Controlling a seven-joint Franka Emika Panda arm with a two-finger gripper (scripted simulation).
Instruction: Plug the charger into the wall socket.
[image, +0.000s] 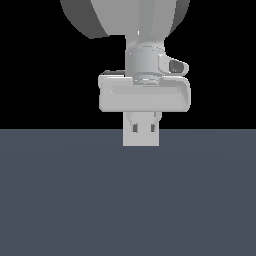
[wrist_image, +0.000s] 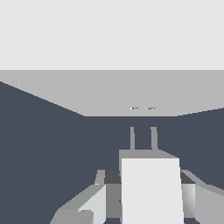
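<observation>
In the wrist view my gripper (wrist_image: 148, 188) is shut on the charger (wrist_image: 151, 192), a whitish block held between the two fingers (wrist_image: 89, 203). Its two grey prongs (wrist_image: 143, 138) point at the wall socket (wrist_image: 87, 98), a light-grey plate with two small orange-brown dots (wrist_image: 142, 108). The prongs line up roughly with the dots and stop a short gap away from the plate. In the exterior view the gripper (image: 143, 131) hangs below the hand just above the floor, with a light-grey square block at its fingers; I cannot tell there whether that is the charger or the socket.
A dark blue-grey floor (image: 125, 200) spreads under the arm in both views. The robot's hand (image: 144, 92) and wrist fill the upper middle of the exterior view against a black background.
</observation>
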